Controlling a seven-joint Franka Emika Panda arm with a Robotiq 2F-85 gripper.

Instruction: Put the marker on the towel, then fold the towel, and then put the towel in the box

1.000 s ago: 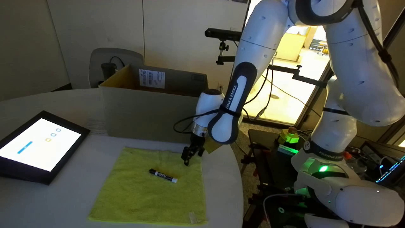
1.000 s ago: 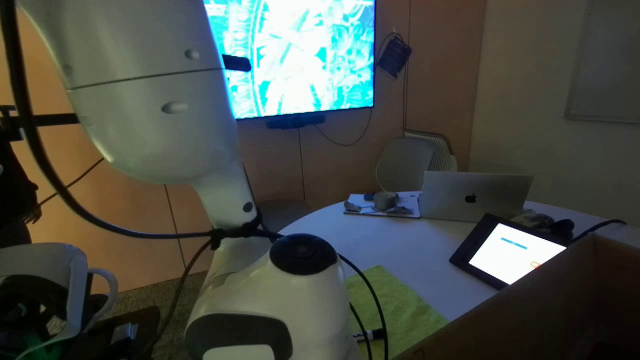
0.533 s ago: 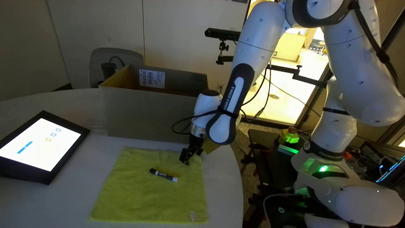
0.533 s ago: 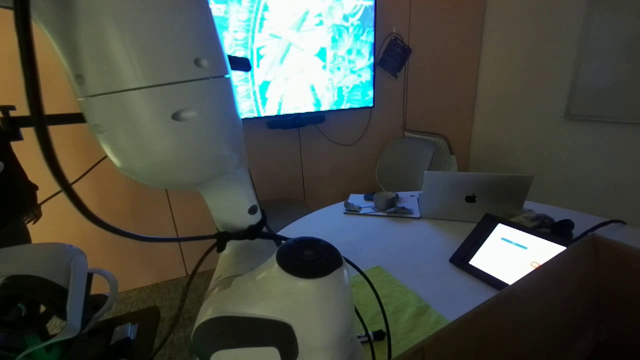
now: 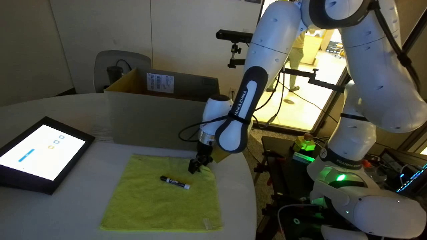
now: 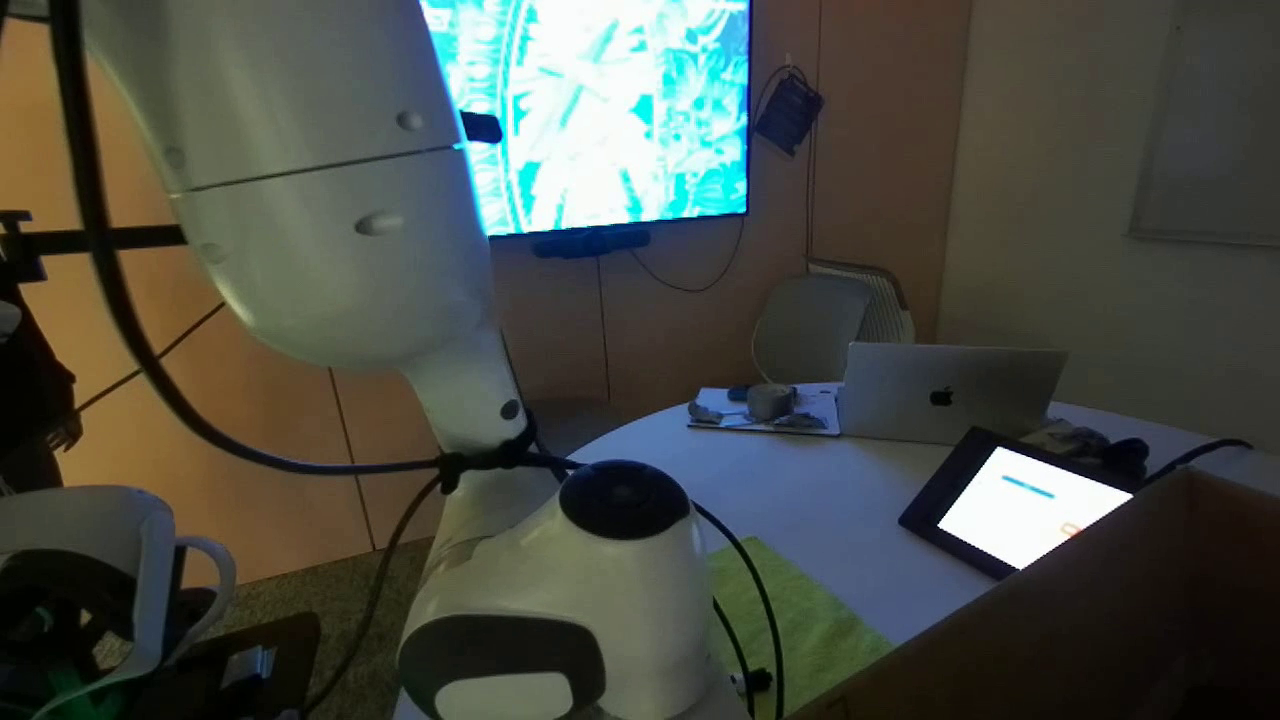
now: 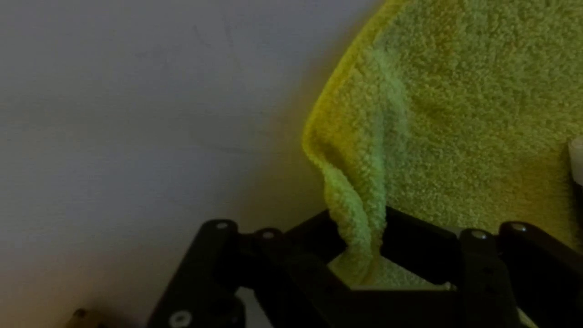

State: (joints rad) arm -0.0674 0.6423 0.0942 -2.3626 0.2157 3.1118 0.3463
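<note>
Near the box (image 5: 155,120), the gripper (image 7: 363,241) pinched the towel (image 5: 160,203) between 2 nearly closed fingers (image 7: 421,246); lifting steeply risked rolling the marker (image 5: 175,182) off, away from the box.

- An office meeting room, by its look
- Round-edged desk (image 5: 66,213) bearing a laptop (image 6: 950,395) and tablet (image 5: 43,155)
- Chair (image 6: 815,325) near it
- Lit screen (image 6: 610,110) on the wall (image 6: 890,150)
- Robot arm (image 5: 377,76) beside the desk, lab-fashion

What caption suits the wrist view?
Gripper pinches a gathered fold of yellow-green towel, marker partly in frame at right.
</note>
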